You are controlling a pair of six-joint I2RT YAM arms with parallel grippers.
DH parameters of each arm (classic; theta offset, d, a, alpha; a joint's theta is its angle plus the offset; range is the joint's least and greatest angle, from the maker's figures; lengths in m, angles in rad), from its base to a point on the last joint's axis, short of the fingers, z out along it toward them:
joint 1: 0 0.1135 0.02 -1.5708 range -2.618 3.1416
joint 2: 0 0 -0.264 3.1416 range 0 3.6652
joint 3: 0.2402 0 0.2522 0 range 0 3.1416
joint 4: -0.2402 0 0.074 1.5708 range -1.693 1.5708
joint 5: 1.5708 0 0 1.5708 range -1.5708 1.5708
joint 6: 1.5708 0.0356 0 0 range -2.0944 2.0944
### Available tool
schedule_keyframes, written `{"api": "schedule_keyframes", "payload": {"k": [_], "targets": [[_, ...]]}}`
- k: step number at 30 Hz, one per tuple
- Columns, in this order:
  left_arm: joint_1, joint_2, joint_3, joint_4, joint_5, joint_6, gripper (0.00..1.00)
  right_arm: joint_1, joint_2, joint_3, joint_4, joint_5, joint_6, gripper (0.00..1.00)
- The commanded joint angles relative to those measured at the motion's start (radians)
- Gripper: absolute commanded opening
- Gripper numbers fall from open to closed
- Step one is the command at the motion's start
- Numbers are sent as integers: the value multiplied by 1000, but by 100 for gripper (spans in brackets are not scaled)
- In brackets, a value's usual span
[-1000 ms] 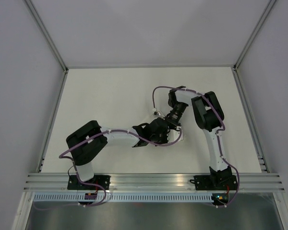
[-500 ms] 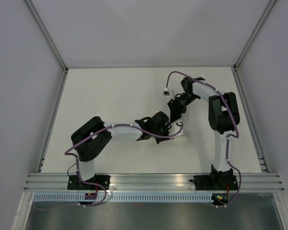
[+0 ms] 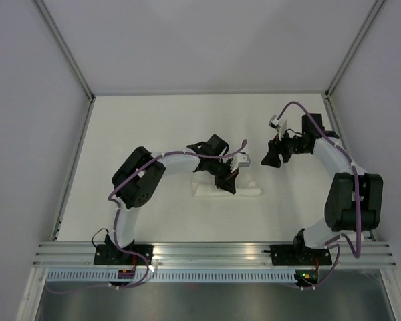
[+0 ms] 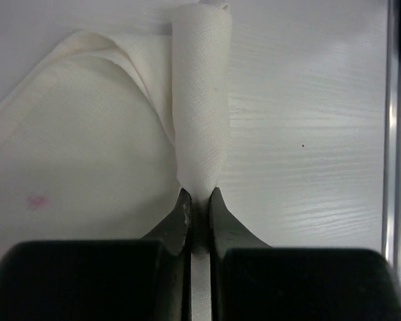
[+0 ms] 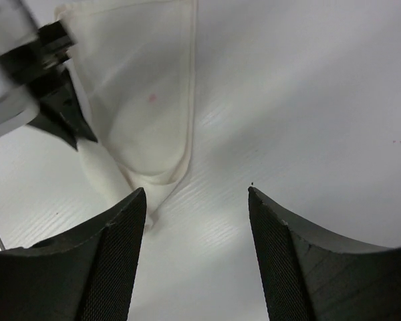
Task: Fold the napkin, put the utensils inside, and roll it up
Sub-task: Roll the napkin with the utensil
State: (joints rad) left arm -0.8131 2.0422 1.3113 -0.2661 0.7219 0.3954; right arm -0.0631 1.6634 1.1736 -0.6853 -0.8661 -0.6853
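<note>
White soft cloth napkin [image 3: 227, 190] lies rolled on the pale desk [image 3: 154, 127], a loose flap beside the roll. The left hand [image 4: 199, 195] is closed on the roll's middle. The right hand [image 5: 195, 198] hangs open, apart. Risk: a sideways pull may unwind the unrestrained roll.

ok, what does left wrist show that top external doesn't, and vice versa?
Left wrist only: the left gripper, jaws nearly closed, pinching the middle of the rolled napkin, with a loose flap fanning left and a faint pink spot. Top external only: the right gripper, apart from the roll, which lies crosswise on the table. Both: the left gripper at the napkin.
</note>
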Motion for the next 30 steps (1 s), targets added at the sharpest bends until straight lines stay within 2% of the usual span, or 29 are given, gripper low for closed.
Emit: {"api": "schedule_keyframes", "payload": {"k": [1,4,11,25,30], "targets": [[26,133,-9,-255,137,-43,2,25,-201,-168,162,-30,-109,69],[49,180,29,-301,204,-41,2,63,-351,-323,263,54,-146,69],[80,254,98,-364,252,-53,2,397,-605,-618,489,334,-160,72],[88,294,157,-386,234,-81,2,687,-600,-715,484,490,-138,72],[88,288,161,-387,220,-82,2,746,-576,-738,489,524,-141,72]]}}
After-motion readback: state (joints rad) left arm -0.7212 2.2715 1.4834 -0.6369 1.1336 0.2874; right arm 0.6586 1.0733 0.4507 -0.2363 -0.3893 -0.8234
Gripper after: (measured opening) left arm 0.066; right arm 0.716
